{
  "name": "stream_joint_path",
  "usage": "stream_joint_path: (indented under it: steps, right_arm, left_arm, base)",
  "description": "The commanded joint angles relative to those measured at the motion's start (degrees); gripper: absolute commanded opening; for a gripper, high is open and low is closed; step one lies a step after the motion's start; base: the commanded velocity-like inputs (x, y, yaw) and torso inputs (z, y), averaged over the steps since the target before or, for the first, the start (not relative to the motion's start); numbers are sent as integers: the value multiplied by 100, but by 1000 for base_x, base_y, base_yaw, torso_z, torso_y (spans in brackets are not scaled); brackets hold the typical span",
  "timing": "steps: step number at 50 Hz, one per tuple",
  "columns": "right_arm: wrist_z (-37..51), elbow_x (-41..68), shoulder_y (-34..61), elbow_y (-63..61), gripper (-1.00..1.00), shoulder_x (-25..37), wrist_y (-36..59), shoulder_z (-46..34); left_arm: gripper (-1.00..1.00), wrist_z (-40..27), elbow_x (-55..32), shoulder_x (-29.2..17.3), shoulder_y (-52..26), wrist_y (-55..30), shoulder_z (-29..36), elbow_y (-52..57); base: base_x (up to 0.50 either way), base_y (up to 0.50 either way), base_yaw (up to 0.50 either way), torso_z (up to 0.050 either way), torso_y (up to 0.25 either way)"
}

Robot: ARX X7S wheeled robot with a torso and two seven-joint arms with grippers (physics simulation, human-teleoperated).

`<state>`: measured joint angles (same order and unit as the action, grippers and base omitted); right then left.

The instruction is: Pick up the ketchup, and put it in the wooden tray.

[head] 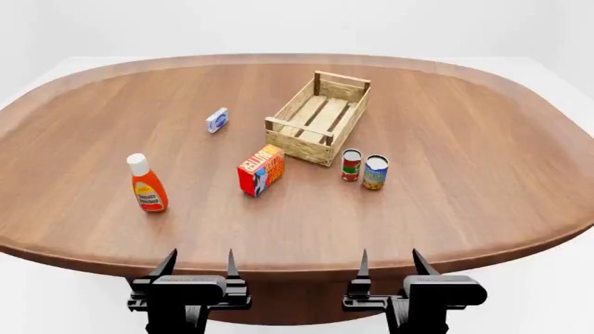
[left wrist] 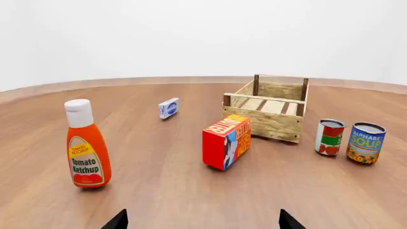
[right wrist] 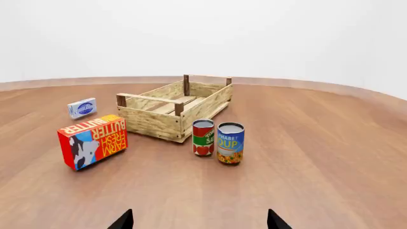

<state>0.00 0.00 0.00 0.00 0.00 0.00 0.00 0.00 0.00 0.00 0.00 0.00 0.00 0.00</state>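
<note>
The ketchup is an orange-red squeeze bottle with a white cap, standing upright on the left of the table; the left wrist view shows the ketchup too. The wooden tray, a light slatted crate, sits near the table's middle and appears as the wooden tray and the wooden tray in the wrist views. My left gripper and right gripper hover open just off the table's near edge, both holding nothing. The left gripper is well short of the bottle.
A red butter box stands between bottle and crate. Two small cans, a tomato can and a soup can, stand right of the crate's near end. A small blue-white box lies farther back on the brown oval table.
</note>
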Motion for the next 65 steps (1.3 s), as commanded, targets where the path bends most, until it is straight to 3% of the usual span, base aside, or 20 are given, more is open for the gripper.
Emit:
stream_joint_path:
  steps: [1,14,46,65]
  right_arm:
    - [134,72,9,6,100,87,4,-112]
    - [322,322,119,127,100,258,26,-440]
    - [539,687,312,237,100,496,43,-678]
    - [459,794,723,290,100,660,339,-928]
  left_arm:
    - [100,-135,-51,-92,-6,34,105,-32]
    - [100,-447,-183,-290,-47,31,316,-158]
    - [100,-832,-350,-537,-284,74,513,-355]
    - [100,-1074,-486,-633,-713,92,468,-609]
  base:
    - [0,0,0,0,0]
    - [0,-20,0,0,0]
    - [39,-500,0,0,0]
    - [415,-58,0,0,0]
